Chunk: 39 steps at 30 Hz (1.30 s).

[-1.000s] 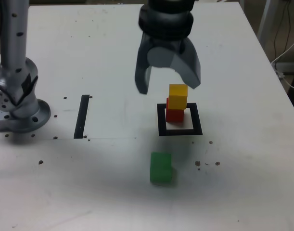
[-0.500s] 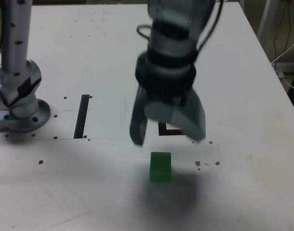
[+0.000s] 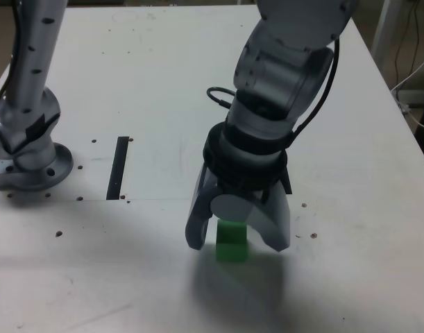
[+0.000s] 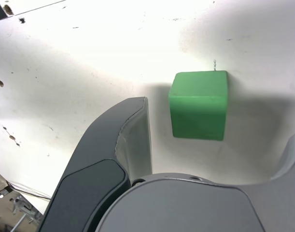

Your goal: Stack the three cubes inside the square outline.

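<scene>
- The arm (image 3: 284, 76) leans from the far right down toward the near middle of the scene.
- Its base (image 3: 28, 149) stands at the exterior view's left.
- The gripper (image 3: 236, 239) points down, its 2 jaws spread wide, nothing clamped.

Robotics lab or test bench — a plain white table (image 3: 128, 83) peppered with small drilled holes, the arm's metal base (image 3: 31, 163) bolted to it at the exterior view's left. A black tape strip (image 3: 118, 166) marks the surface. Loose cables (image 3: 413, 62) and a white frame leg (image 3: 384, 24) stand past the table's far right edge — bare, functional, nothing domestic
</scene>
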Motion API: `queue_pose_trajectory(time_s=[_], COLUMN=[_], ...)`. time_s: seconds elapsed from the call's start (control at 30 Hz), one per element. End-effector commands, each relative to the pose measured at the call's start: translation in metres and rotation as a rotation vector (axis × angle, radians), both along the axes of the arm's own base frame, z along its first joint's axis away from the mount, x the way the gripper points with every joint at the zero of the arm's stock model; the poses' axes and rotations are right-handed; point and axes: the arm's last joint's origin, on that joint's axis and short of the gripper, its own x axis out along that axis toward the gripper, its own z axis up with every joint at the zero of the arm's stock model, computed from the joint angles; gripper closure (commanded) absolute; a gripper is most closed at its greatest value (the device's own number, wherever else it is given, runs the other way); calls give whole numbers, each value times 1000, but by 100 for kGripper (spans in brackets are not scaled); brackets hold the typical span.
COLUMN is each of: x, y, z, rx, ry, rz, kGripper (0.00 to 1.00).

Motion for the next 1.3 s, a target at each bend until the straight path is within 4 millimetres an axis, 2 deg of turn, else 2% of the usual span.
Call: queue_pose_trajectory(time_s=[0.0, 0.1, 0.2, 0.27, 0.4, 0.5, 1.07, 1.27], x=[0, 1, 2, 4, 7, 8, 7, 3], y=[2, 5, 7, 7, 6, 6, 6, 9], z=[-6, -13, -19, -23, -27, -27, -26, -15], rx=[-3, -10, -19, -24, -27, -28, -32, -16], ry=[15, 31, 47, 54, 50, 40, 34, 30], rz=[2, 4, 3, 3, 1, -2, -4, 2], kGripper=[7, 11, 21, 31, 59, 71, 72, 72])
